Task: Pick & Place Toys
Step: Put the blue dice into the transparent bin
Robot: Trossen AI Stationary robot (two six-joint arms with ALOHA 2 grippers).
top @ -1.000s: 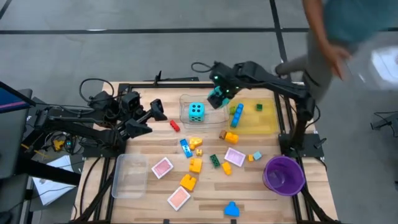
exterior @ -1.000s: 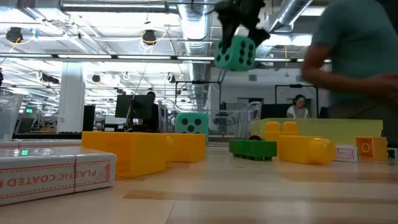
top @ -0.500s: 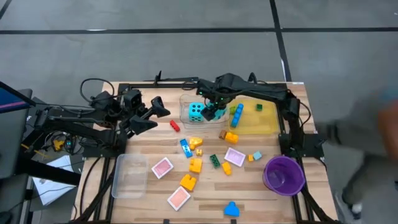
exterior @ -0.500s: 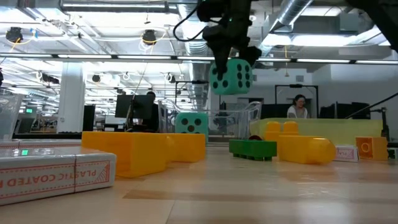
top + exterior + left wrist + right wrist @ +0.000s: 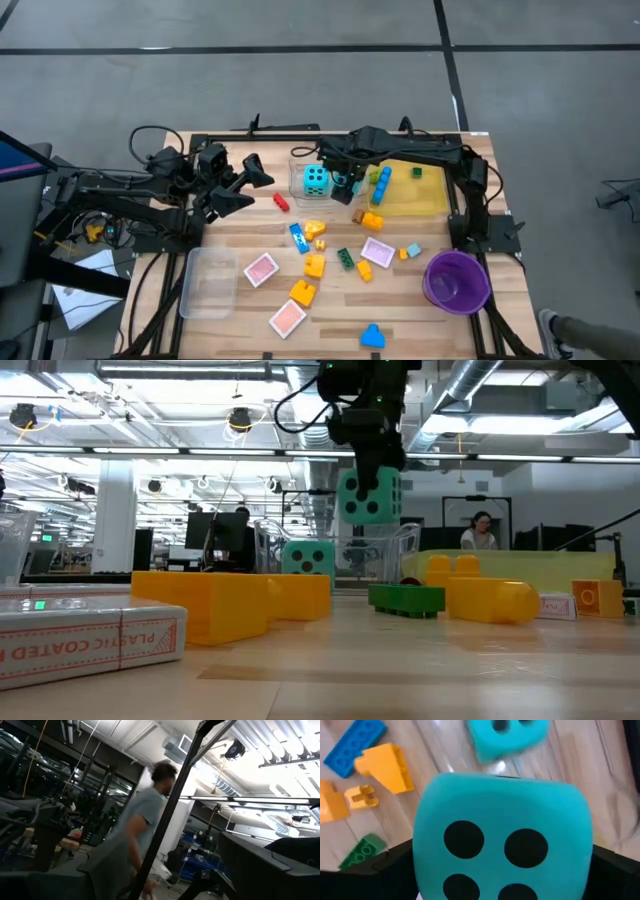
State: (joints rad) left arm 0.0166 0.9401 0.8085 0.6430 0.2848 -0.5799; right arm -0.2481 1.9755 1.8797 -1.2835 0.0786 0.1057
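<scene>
**A:** Item: turquoise foam die with black dots (image 5: 370,497). Where is it?

**B:** In mid-air, directly under the right gripper (image 5: 375,445) and above the clear rectangular plastic tray (image 5: 296,165) at the table's far side. The four-dot face points toward the wrist camera.

**A:** Grip on it?

**B:** The die sits squarely in the gripper's span. Whether it is being squeezed or has just been let go, I cannot tell.

**A:** Which relation governs the coming move?

**B:** Straight down, in my judgement. The tray floor lies below the die, and a second turquoise foam die (image 5: 315,180) rests in that tray just beside the drop line, toward the left arm. Being a cube, the die has no long axis to align.

**A:** Which arm is nearer?

**B:** The right. The left gripper (image 5: 245,185) waits well apart near the table's left edge, its fingers parted and empty.

**A:** Any change from a second ago?

**B:** The carried die was higher and nearer the yellow rectangular tray (image 5: 410,200). It has since come down and moved over the clear tray. The person by the table's right side has mostly left the overhead view.
</scene>
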